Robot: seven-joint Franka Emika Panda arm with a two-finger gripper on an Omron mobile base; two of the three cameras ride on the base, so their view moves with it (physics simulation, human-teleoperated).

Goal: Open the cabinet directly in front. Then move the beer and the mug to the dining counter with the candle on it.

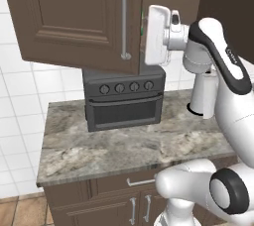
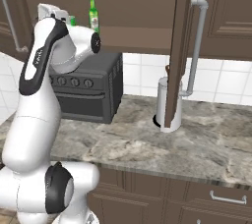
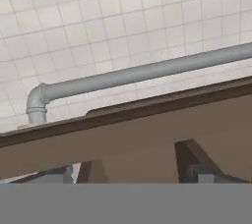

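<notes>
the cabinet (image 2: 147, 7) stands with both doors swung out. on its shelf, the beer (image 2: 93, 14) stands upright with the mug (image 2: 73, 20) just beside it, half hidden behind the arm. the hand (image 1: 149, 34) is raised at the left door's edge; whether its fingers are apart i cannot tell. a toaster oven (image 1: 124, 98) sits on the counter (image 1: 124, 145) below.

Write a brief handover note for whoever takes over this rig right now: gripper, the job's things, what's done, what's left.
Gripper: open, holding nothing, raised beside the cabinet.
Cabinet: both doors are swung open, but the left one is still being pushed wider.
Beer and mug: both stand on the cabinet shelf, the mug partly hidden behind the arm.
Left: finish opening the left door, then grasp each one and carry it to the dining counter.
</notes>
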